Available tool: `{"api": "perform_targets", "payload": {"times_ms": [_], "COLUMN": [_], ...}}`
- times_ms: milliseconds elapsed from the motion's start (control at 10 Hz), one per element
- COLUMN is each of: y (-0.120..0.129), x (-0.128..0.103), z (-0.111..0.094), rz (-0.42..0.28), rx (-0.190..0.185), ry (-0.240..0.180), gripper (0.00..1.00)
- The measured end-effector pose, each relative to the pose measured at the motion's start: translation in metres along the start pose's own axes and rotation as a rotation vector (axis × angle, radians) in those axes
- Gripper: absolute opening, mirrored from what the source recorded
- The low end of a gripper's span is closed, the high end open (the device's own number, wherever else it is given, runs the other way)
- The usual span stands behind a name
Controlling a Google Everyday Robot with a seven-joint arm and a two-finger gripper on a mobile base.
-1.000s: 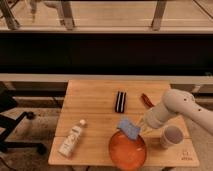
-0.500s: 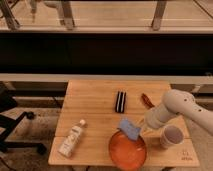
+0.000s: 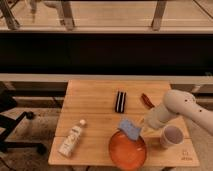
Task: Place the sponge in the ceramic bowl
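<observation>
Camera view: light wooden bench (image 3: 95, 105), plank top; dark wall band behind, metal railing posts above. Black office chair (image 3: 12, 120) on floor, left. White arm (image 3: 182, 107) reaches in from right. Gripper (image 3: 141, 128) pinching right edge of sponge (image 3: 128, 128), which sits tilted over far rim of orange bowl (image 3: 127, 152) at near edge. Cup (image 3: 171, 135) right of bowl. Black block (image 3: 120, 101) mid-bench. Bottle (image 3: 72, 138) lying near-left.

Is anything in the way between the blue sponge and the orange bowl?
No, nothing I can see. The sponge is at the gripper, right over the far rim of the ceramic bowl. The whitish cup and black block stand off to the side.
</observation>
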Motion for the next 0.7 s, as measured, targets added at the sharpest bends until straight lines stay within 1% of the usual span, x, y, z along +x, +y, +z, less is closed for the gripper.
{"api": "perform_targets", "payload": {"times_ms": [700], "y": [0.0013], "x": [-0.0005], "z": [0.0], "rz": [-0.006], "rx": [-0.003], "ry": [0.012], "gripper": [0.01]}}
